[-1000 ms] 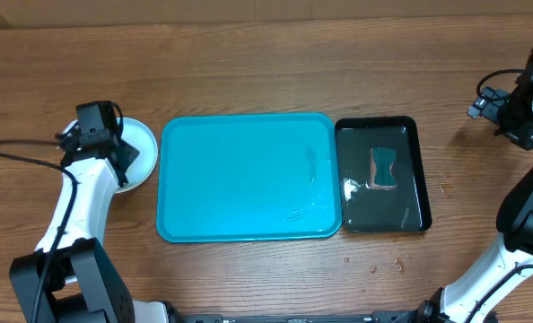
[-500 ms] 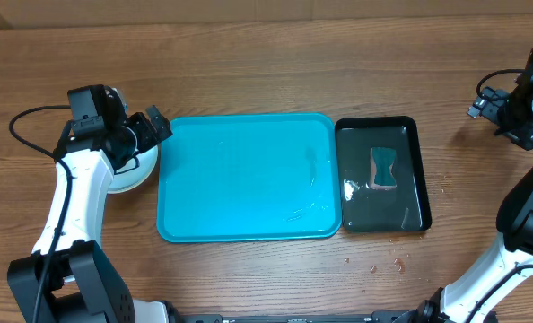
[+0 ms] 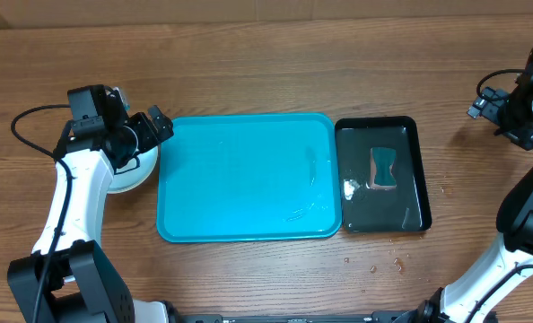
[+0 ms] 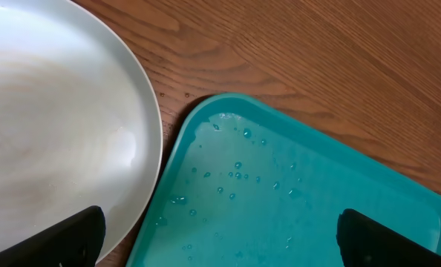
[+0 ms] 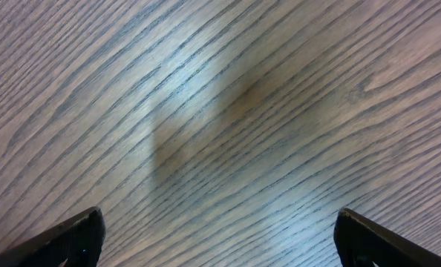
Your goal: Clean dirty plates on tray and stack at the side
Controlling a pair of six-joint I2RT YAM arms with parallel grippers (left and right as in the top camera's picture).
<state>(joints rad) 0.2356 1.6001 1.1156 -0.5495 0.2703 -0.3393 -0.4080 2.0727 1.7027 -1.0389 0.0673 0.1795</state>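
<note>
White plate [image 3: 130, 178] sits on the bench [image 3: 249, 63] at frame left, just beside the left rim of the turquoise tray [image 3: 249, 179]; we cannot tell if other plates lie under it. Left gripper [image 3: 146, 133] hangs over the plate's right edge and the tray's upper-left corner, jaws wide apart, holding nothing. In the left wrist view, plate [image 4: 50, 133] upper left, tray [image 4: 302, 208] lower right with water droplets [image 4: 235, 174] on it. Right gripper [image 5: 228, 241] is at far upper right over bare wood, jaws apart, nothing in them. Black tray [image 3: 421, 179] touches the turquoise tray's right side and holds a sponge [image 3: 384, 169] and a white blob [image 3: 349, 188].
</note>
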